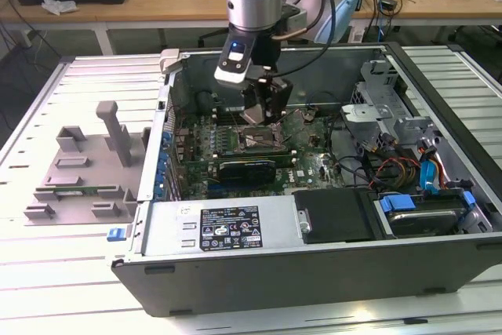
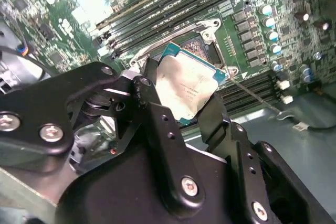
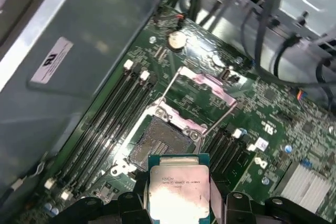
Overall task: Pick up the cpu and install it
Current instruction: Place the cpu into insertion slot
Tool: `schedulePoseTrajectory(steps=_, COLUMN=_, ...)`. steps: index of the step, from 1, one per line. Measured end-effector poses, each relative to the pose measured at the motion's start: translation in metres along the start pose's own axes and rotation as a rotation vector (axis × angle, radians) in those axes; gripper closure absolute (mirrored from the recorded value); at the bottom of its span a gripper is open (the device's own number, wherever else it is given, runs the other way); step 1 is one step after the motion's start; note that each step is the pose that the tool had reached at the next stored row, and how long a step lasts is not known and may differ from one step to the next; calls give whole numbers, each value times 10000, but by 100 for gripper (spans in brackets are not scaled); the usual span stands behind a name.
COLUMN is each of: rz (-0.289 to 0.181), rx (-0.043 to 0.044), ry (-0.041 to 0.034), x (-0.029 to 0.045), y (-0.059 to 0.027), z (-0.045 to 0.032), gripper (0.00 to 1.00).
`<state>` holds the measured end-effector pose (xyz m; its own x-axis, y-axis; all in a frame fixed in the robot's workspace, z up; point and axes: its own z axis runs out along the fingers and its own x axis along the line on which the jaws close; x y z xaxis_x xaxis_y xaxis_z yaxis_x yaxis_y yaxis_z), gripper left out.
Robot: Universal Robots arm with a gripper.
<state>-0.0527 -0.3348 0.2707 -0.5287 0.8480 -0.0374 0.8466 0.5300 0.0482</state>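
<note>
A: Gripper (image 2: 181, 90) state?
B: Pinching the cpu (image 2: 189, 80) by two opposite edges, one finger (image 2: 151, 95) on each side. Metal top faces the camera in both wrist views.
A: Where's the cpu?
B: In the air inside the case (image 1: 314, 272), held over the socket (image 3: 157, 142) on the board (image 1: 310, 154). Not seated; the socket's contact field shows bare in the first wrist view. In the exterior view the gripper hangs low, just above that spot.
A: Socket ready?
B: Looks so. The frame (image 3: 203, 85) is swung up and open, and the lever (image 3: 220, 116) is released.
A: Risks?
B: Main one, as a judgement: the chip looks skewed against the socket outline in the second wrist view. If it goes down like that, a corner could land on the rim or the contacts and bend them.
Second, the grip is on thin edges only, so a slip or a nudge would drop it crooked.
Third, the open frame stands close by — a finger could clip it.
Also the ram slots (image 3: 110, 114) sit just beside the socket, leaving little room for the fingers to spread on release.
The orientation mark can't be made out, so wrong-way seating can't be ruled out.
</note>
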Motion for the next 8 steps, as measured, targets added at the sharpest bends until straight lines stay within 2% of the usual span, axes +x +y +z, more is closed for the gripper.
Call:
schedulePoseTrajectory(steps=7, rz=1276, rx=47, ry=-61, x=0, y=0, z=0, gripper=45)
schedulePoseTrajectory(steps=8, rz=1870, rx=71, ry=-90, x=0, y=0, z=0, gripper=45)
